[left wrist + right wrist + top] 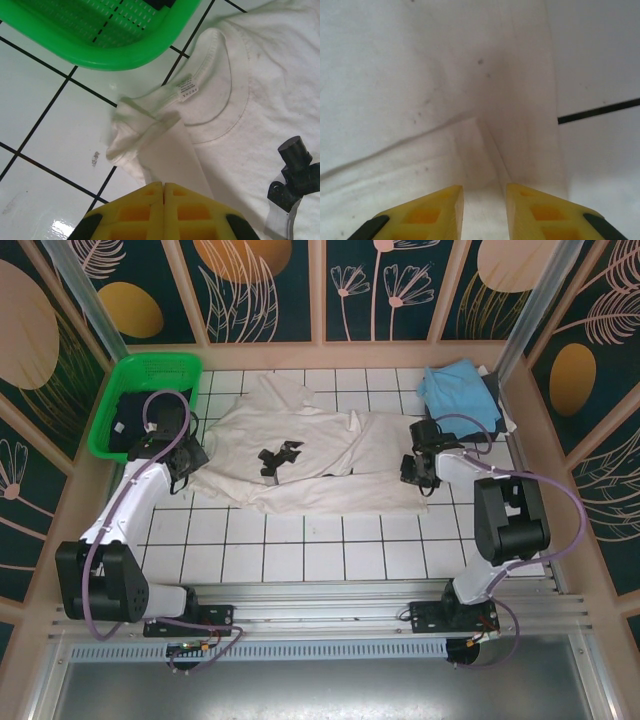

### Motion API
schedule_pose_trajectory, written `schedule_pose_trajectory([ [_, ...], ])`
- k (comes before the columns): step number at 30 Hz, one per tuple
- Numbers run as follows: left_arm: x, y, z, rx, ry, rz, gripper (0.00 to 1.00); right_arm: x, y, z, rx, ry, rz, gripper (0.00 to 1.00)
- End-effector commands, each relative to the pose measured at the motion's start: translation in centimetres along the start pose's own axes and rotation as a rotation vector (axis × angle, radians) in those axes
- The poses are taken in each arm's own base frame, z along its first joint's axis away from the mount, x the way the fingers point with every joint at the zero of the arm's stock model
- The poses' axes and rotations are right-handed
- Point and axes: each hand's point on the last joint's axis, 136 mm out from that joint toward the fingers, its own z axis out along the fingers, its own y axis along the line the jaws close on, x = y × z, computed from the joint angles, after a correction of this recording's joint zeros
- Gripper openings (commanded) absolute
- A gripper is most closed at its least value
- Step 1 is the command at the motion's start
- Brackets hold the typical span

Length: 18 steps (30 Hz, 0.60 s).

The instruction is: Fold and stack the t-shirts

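A large cream-white t-shirt [320, 455] lies spread across the middle of the tiled table, with a black print [275, 458] on its chest. My left gripper [183, 475] is at the shirt's left edge, by the collar [235, 90]. Its yellow jaws [164, 186] are shut on a fold of the white cloth [165, 145]. My right gripper [415, 472] is at the shirt's right edge. A raised ridge of white cloth [492, 145] runs in between its fingers [484, 189]. A light blue t-shirt [458, 390] lies folded at the back right. Dark shirts [150, 425] sit in the basket.
The green mesh basket [150, 365] stands at the back left, close to my left gripper, and its rim [100, 55] fills the top of the left wrist view. Wooden walls ring the table. Bare white tiles [320, 550] lie in front of the shirt.
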Motion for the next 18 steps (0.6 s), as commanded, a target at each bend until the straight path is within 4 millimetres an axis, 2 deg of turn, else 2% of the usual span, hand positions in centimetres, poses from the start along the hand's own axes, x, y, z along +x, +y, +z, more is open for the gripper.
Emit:
schedule_pose_trajectory([
  [1, -0.7, -0.5, 0.3, 0.018, -0.010, 0.009, 0.00, -2.3, 1.4, 0.2, -0.030, -0.056, 0.010, 0.28],
  [4, -1.4, -1.1, 0.6, 0.030, -0.025, 0.003, 0.00, -4.1, 2.8, -0.9, -0.017, -0.107, -0.013, 0.28],
  [6, -2.1, -2.9, 1.2, 0.091, -0.013, 0.000, 0.00, -5.1, 3.6, -1.0, -0.028, -0.126, -0.022, 0.29],
  [8, -2.7, -4.7, 2.2, 0.141, 0.010, 0.002, 0.00, -5.4, 3.7, -0.5, -0.017, -0.109, -0.024, 0.29],
  [10, -3.1, -5.3, 3.0, 0.139, 0.025, 0.009, 0.00, -5.2, 3.1, 0.1, 0.025, -0.094, -0.023, 0.28],
  [14, -3.4, -4.5, 3.6, 0.081, 0.012, 0.021, 0.00, -3.9, 1.7, 0.1, 0.075, -0.074, -0.011, 0.29],
  [18, -2.8, -3.8, 4.1, 0.049, 0.021, 0.028, 0.00, -2.4, 0.8, -0.3, 0.090, -0.054, -0.012, 0.29],
])
